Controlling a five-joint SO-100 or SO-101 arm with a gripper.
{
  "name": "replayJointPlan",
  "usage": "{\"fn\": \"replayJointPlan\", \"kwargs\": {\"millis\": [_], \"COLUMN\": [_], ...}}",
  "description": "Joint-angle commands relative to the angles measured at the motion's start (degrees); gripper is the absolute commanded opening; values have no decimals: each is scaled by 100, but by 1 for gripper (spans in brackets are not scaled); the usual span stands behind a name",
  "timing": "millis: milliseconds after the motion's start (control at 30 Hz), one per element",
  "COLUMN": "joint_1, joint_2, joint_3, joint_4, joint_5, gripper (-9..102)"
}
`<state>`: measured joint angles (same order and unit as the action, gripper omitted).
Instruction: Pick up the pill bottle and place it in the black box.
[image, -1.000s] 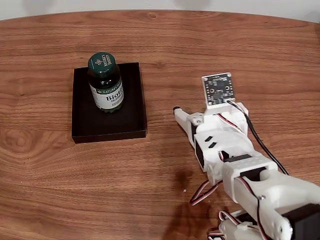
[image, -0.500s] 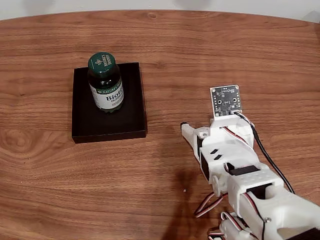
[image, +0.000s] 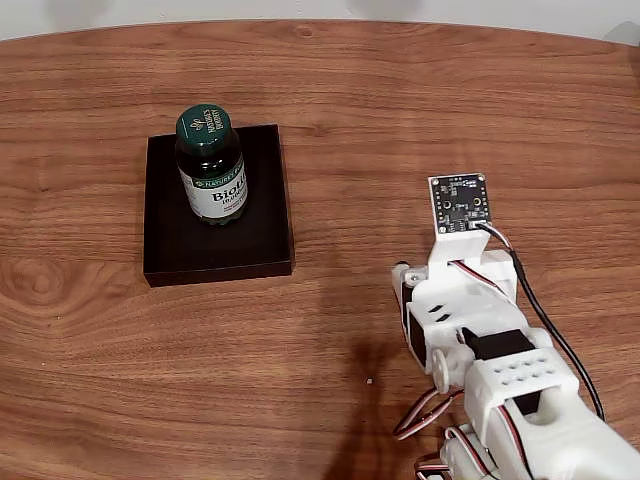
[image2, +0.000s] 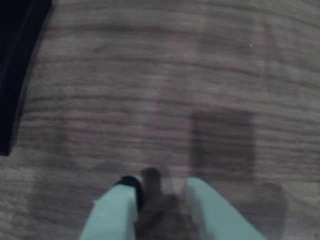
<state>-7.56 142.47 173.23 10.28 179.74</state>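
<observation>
The pill bottle (image: 212, 166), dark green with a dark green cap and a white "Biotin" label, stands upright inside the black box (image: 262, 232), toward its back half. My gripper (image: 402, 273) is well to the right of the box in the fixed view, low over the bare table, with nothing in it. Its jaws look closed together. In the blurred wrist view the gripper (image2: 160, 186) enters from the bottom edge, its pale fingers (image2: 114, 214) over wood grain, and a corner of the black box (image2: 14, 75) shows at the upper left.
The wooden table (image: 420, 110) spreads wide around the box, with its curved back edge at the top of the fixed view. The white arm body and its cables fill the lower right corner, with a small circuit board (image: 460, 203) standing up on the wrist.
The arm has pulled back toward the lower right, away from the box, over the last second. Bottle and box have not moved.
</observation>
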Motion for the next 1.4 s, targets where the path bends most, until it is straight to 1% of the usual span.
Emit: {"fn": "replayJointPlan", "kwargs": {"millis": [0, 100, 233, 400, 567, 667, 733, 1000, 1167, 1233, 1367], "joint_1": [53, 149, 220, 220, 211, 211, 202, 272, 439, 554, 598], "joint_2": [668, 1046, 1828, 2769, 3340, 3814, 4052, 4113, 4236, 4289, 4438], "joint_3": [-44, -35, 18, 35, 35, 35, 35, 35, 35, 35, 35], "joint_4": [940, 1644, 2610, 3964, 4588, 5133, 5502, 6188, 6390, 6557, 7172], "joint_5": [9, 70, -229, -316, -879, -1257, -1327, -1450, -1441, -1266, -624], "gripper": [1, 0, 0, 0, 0, 3, 3, 3, 3, 3, 3]}}
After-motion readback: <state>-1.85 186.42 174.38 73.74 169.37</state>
